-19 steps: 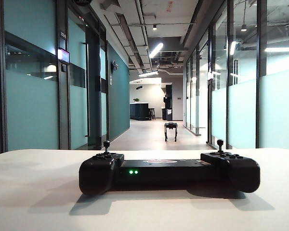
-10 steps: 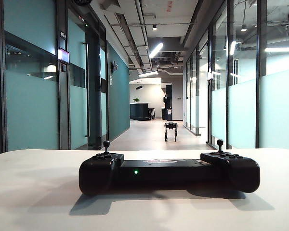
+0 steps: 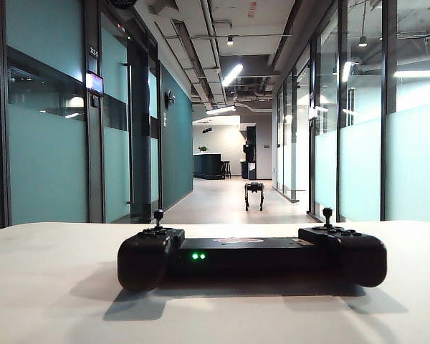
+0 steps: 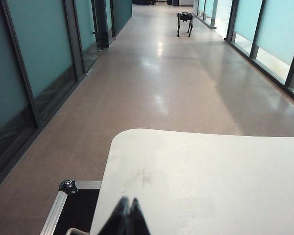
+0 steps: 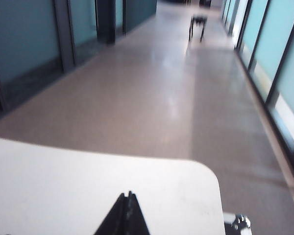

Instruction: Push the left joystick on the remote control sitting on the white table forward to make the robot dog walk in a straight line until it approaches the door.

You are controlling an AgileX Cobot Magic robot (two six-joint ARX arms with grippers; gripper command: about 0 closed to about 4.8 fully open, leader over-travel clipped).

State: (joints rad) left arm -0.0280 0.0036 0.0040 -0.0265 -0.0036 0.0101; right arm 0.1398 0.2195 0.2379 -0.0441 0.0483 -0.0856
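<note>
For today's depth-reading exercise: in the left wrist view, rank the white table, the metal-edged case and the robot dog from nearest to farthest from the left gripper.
1. White table: directly under the shut left gripper.
2. Metal-edged case: on the floor beside the table's edge.
3. Robot dog: far down the corridor.

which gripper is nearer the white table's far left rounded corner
Left. The left gripper, shut, hangs above the white table just inside its left edge, with that corner ahead of it. The right gripper, shut, hangs toward the opposite, right corner.
</note>
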